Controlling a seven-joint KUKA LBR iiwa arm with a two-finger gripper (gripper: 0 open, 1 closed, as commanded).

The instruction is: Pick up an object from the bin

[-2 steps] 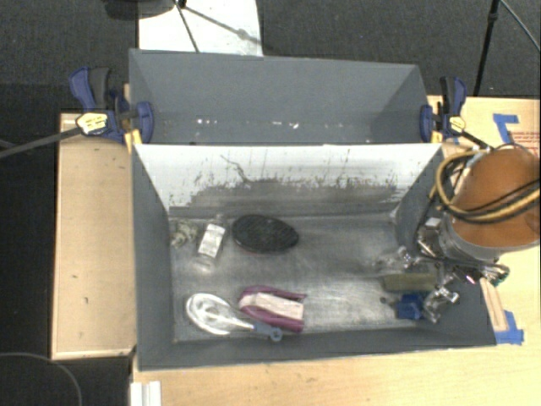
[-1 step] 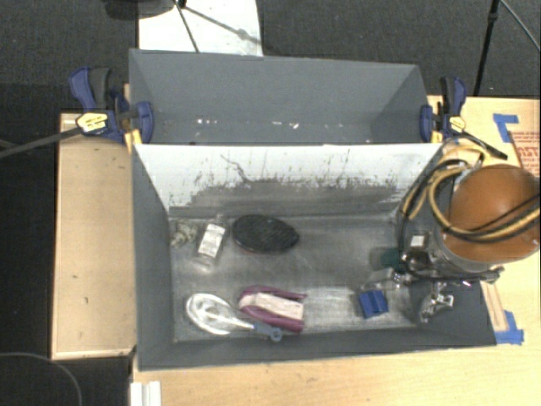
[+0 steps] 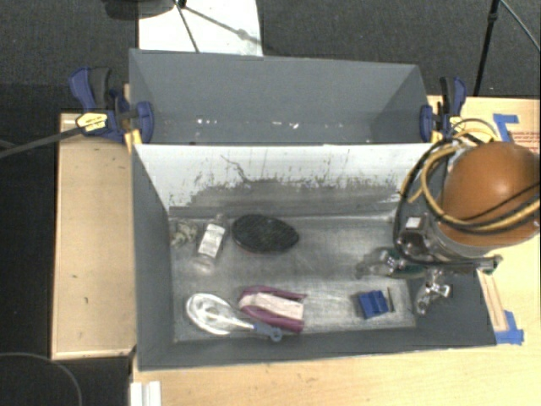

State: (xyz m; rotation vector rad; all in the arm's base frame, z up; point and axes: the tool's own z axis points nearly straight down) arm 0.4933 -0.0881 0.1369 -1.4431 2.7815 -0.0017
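My gripper (image 3: 404,281) hangs low at the right end of the bin, its two metal fingers spread apart with nothing between them. A small blue rectangular block (image 3: 373,304) lies on the bin floor just to the front left of it, close to the left fingertip (image 3: 372,266) but apart from it. Further left along the front wall rests a pink and purple packet (image 3: 272,309).
A clear white plastic piece (image 3: 210,313) lies beside the packet at the front left. A black oval brush (image 3: 265,233) and a small clear bottle (image 3: 209,239) sit toward the back left. The arm's orange dome and yellow cables overhang the right wall.
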